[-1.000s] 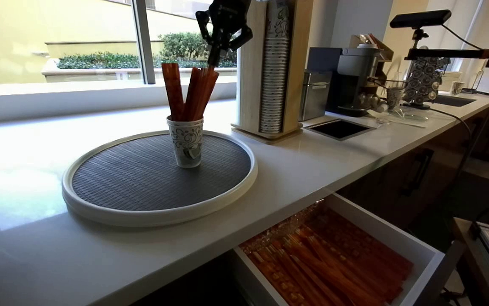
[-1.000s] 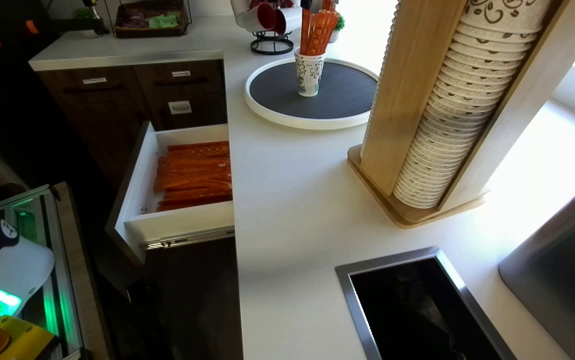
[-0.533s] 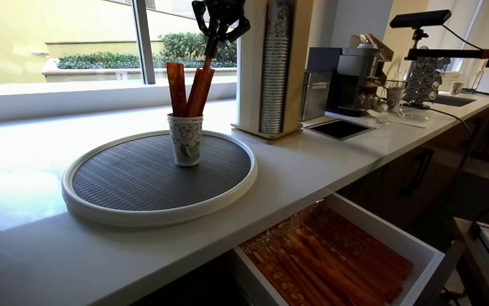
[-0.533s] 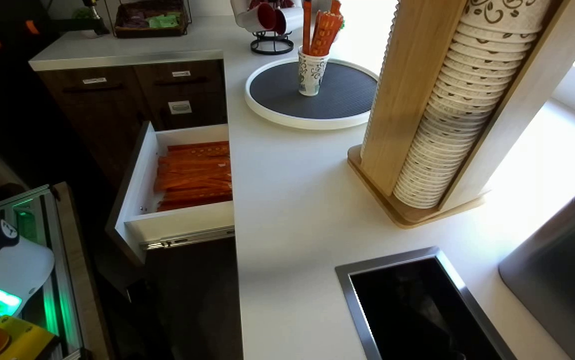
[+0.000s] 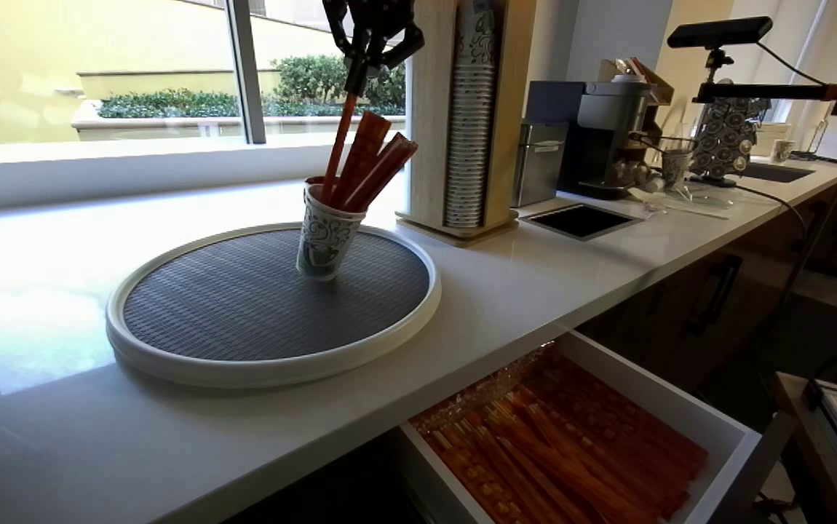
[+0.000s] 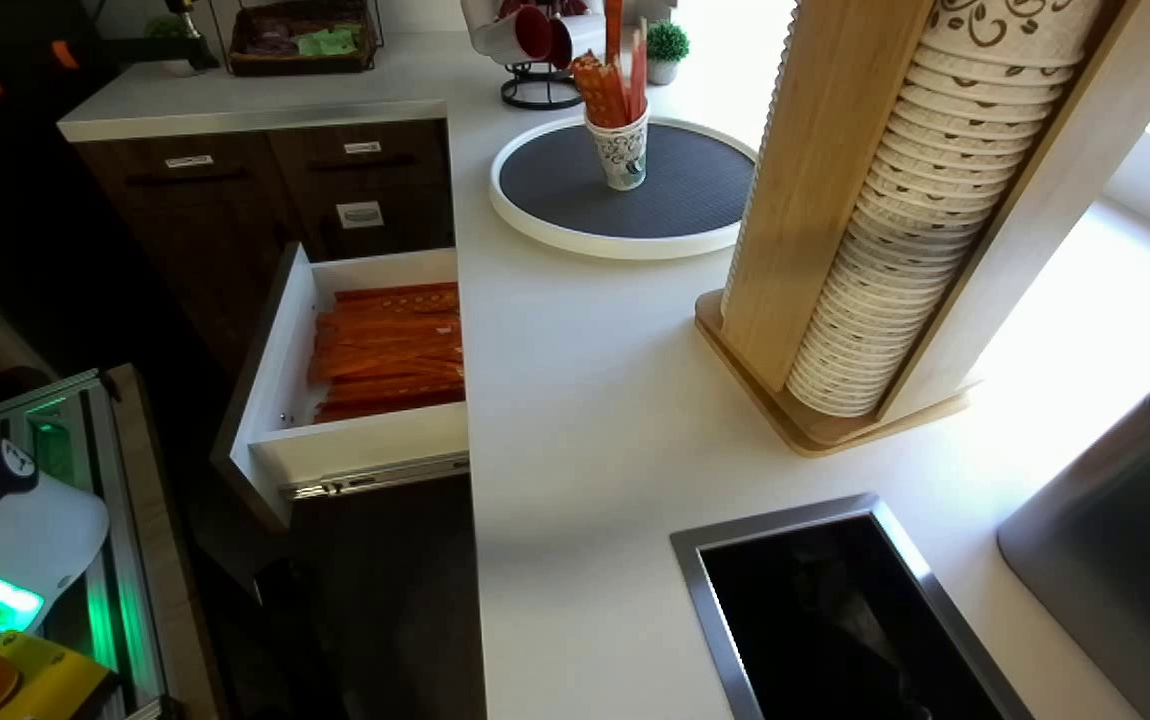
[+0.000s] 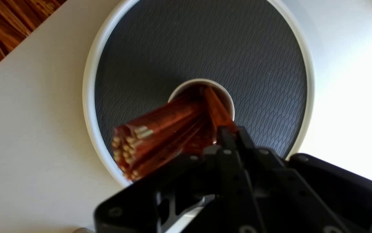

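One slim orange-red wrapped strip (image 5: 341,138) is pinched at its upper end in the black two-fingered pincer (image 5: 355,89), its lower end inside a white paper cup (image 5: 325,244) with a dark swirl print. Seen in an exterior view, the cup is tilted toward 1 o'clock near the middle of a round, grey textured tray (image 5: 229,313) with a white rim, set on a glossy white desk (image 5: 520,276). Broader orange-red wrapped bundles of pale-tipped sticks (image 7: 165,129) share the cup: in the wrist view they lean toward 8 o'clock, while the held strip slants toward 5 o'clock. An open white drawer (image 6: 365,445) holding rows of orange-red packets (image 6: 390,345) juts out at 8 o'clock from the tray in an exterior view; a tall light-wood dispenser (image 6: 810,200) stacked with white patterned paper cups (image 6: 895,290) stands at 4 o'clock. Beyond the tray, at 11 o'clock, white mugs (image 6: 512,42) with red interiors rest on a black wire stand (image 6: 542,105).
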Motion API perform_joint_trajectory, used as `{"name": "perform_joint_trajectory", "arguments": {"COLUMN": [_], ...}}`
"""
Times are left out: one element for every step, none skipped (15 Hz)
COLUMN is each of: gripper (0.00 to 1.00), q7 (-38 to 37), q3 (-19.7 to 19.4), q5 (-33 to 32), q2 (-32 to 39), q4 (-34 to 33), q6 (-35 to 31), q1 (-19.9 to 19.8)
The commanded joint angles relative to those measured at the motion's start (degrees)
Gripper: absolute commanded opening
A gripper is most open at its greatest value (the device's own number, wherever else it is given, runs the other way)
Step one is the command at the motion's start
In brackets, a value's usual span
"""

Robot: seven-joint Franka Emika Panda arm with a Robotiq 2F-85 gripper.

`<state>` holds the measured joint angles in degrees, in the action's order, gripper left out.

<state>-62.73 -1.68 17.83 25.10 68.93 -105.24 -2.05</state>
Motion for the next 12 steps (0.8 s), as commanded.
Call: {"name": "perform_joint_trajectory", "arguments": {"gripper": [0.02, 0.02, 0.02, 0.02, 0.02, 0.02, 0.02, 0.02, 0.02, 0.02, 0.02, 0.02], "q7": [1.08, 1.15, 1.56, 1.78, 1.97, 2.14, 2.24, 2.4, 2.4, 2.54, 2.56, 2.49], "q3": [0.31, 0.28, 0.28, 0.22, 0.2, 0.2, 0.2, 0.24, 0.17, 0.15, 0.1, 0.05], "q5": [-0.24, -0.3, -0.23, -0.26, -0.27, -0.21, -0.2, -0.07, -0.18, -0.14, -0.09, -0.14], "q2": [1.5, 1.71, 1.88, 2.09, 2.28, 2.46, 2.64, 2.77, 2.89, 2.93, 3.0, 3.03], "q4": [-1.91, -2.01, -2.05, -2.06, -2.07, -2.1, -2.12, -2.12, -2.09, -1.96, -1.9, -1.82], "q6": [1.73, 1.73, 1.54, 1.41, 1.39, 1.34, 1.44, 1.46, 1.41, 1.19, 1.0, 0.62], "q1": [-0.05, -0.07, -0.15, -0.18, -0.21, -0.26, -0.31, -0.39, -0.38, -0.41, -0.45, -0.44]}}
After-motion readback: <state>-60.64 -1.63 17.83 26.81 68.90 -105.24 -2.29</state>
